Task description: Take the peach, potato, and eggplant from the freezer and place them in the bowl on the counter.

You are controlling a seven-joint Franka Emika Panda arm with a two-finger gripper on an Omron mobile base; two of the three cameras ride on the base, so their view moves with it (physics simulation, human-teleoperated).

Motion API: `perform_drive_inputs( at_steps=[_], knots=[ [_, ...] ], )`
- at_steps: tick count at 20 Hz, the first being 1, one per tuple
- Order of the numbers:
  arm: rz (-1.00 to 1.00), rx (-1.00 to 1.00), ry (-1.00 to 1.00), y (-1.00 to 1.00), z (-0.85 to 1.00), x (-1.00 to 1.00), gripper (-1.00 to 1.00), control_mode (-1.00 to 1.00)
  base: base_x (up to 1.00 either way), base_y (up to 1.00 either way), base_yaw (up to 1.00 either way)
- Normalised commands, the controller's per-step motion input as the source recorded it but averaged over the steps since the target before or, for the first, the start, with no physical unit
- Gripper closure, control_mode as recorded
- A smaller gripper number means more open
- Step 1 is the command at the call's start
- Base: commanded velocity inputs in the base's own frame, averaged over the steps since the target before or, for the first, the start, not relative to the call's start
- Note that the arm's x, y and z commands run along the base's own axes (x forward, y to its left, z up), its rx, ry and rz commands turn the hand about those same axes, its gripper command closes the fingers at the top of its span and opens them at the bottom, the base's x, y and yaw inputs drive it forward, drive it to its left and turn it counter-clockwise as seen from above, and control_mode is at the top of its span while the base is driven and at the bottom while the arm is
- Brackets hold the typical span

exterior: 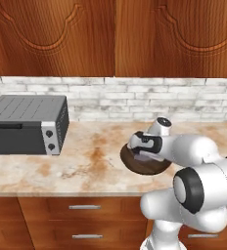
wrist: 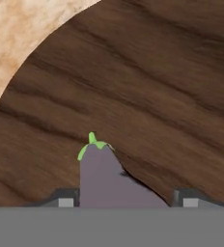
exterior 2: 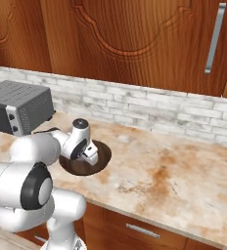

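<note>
The 2 fingertips sit low over the bowl, and the eggplant is right between them, hugging the left tip with its fat end reaching nearly to the right one. Your gripper looks parted around it, but I honestly can't tell if the pads are pinching it or if it's already let go, since the contact is cut off at the bottom of the hand view.

The thing that matters for what you do next: the eggplant's long axis runs straight out ahead of the fingers, green stem end pointing away from the hand, fat end tucked back between the tips. Brown bowl wood lies ahead of the tips and to their right, and a patch of counter shows only far ahead to their left. So it's well inside the rim.

From the base cameras you can see the gripper angled down into the bowl, which sits on the counter near the front edge.

My read is this is the drop-off step. If it hasn't let go, you'd want the fingers wider and a straight pull back along that axis, so the left tip doesn't drag it out.
</note>
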Motion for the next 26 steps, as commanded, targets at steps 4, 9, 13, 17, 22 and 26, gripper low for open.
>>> perform_drive_inputs(
  at_steps=[4, 9, 13, 17, 22, 26],
  knots=[
    [0.00, 0.00, -0.07, -0.04, -0.01, -0.07, -1.00, -1.00, 0.00, 0.00, 0.00],
    [0.00, 0.00, -0.14, 0.00, 0.12, -0.42, -1.00, -1.00, 0.00, 0.00, 0.00],
    [0.00, 0.00, -0.17, 0.00, 0.32, -0.61, -1.00, -1.00, 0.00, 0.00, 0.00],
    [0.00, -0.01, -0.12, 0.00, 0.67, -0.85, -1.00, -1.00, 0.00, 0.00, 0.00],
    [0.00, -0.03, -0.04, 0.00, 0.68, -0.99, -1.00, -1.00, 0.00, 0.00, 0.00],
    [0.00, -0.03, -0.08, 0.00, 0.86, -1.00, -1.00, -1.00, 0.00, 0.00, 0.00]
  ],
)
